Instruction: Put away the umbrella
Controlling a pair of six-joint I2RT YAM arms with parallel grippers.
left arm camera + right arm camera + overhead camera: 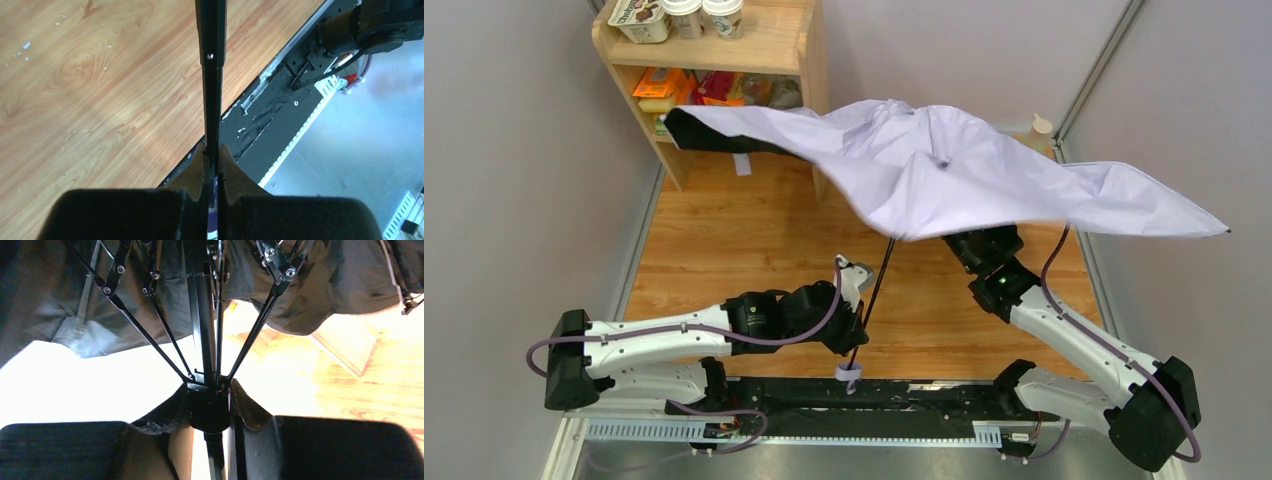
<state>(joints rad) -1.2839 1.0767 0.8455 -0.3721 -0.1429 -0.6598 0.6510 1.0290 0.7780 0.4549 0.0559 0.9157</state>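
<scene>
Umbrella (944,170): lilac canopy, spread but slack, held up over both arms. Judged light. The cloth is floppy and likely slippery, and the thin black ribs (145,333) look easily bent, so neither is a place to grip. Firm holds are the slim stiff shaft (212,75) and the sliding hub (209,412).

Left gripper (214,150): pressed together on the shaft, with the small handle (848,376) just past it.

Right gripper (210,390): pinching the hub, directly under the canopy.

Tabletop (724,250): beneath both grippers.

Shelf (774,40): well beyond them.
</scene>
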